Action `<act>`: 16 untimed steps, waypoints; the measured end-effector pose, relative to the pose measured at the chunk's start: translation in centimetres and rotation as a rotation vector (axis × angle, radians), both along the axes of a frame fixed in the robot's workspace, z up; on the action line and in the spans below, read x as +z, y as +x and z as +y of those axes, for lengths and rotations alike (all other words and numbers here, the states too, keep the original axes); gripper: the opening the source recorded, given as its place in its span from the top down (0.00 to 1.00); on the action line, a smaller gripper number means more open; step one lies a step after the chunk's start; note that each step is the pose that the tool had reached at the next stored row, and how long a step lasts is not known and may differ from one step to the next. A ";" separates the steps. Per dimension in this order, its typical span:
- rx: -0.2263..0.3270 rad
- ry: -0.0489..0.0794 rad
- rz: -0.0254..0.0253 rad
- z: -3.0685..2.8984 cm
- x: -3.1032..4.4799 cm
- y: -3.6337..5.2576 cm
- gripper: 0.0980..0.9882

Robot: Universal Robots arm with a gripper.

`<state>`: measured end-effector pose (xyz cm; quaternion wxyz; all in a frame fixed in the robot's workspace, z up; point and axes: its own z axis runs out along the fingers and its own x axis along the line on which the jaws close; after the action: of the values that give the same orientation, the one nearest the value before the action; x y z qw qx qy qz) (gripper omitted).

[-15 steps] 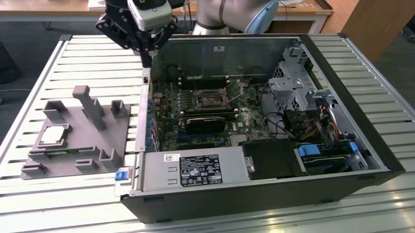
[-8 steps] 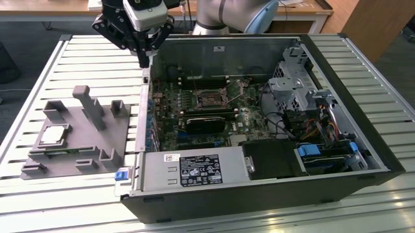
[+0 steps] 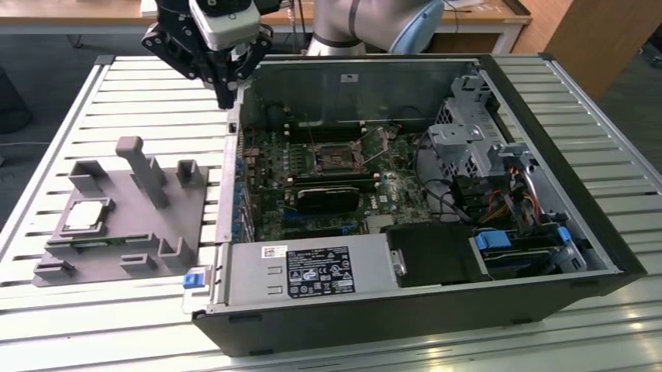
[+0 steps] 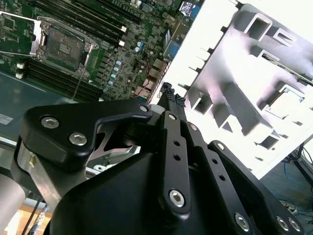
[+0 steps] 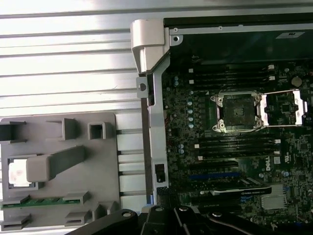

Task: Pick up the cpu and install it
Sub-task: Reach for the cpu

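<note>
Closed, empty jaws hang beside the case wall, well apart from the cpu in its tray; a low sweep could clip a post.
</note>
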<state>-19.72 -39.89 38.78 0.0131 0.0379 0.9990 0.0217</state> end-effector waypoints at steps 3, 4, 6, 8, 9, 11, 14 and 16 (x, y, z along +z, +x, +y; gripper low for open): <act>0.000 0.000 0.0000 0.00 -0.01 -0.20 0.99; 0.000 0.000 0.0000 0.00 -0.02 -0.27 0.99; 0.000 0.000 0.0000 0.00 -0.03 -0.39 0.99; 0.000 0.000 0.0000 0.00 -0.03 -0.54 0.99; 0.000 0.000 0.0000 0.00 -0.04 -0.63 0.99; 0.000 0.000 0.0000 0.00 -0.04 -0.84 0.99; 0.000 0.000 0.0000 0.00 -0.05 -1.21 0.99; 0.000 0.000 0.0000 0.00 -0.06 -1.52 0.99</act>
<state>-21.24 -39.89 38.72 0.0131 0.0379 0.9990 0.0217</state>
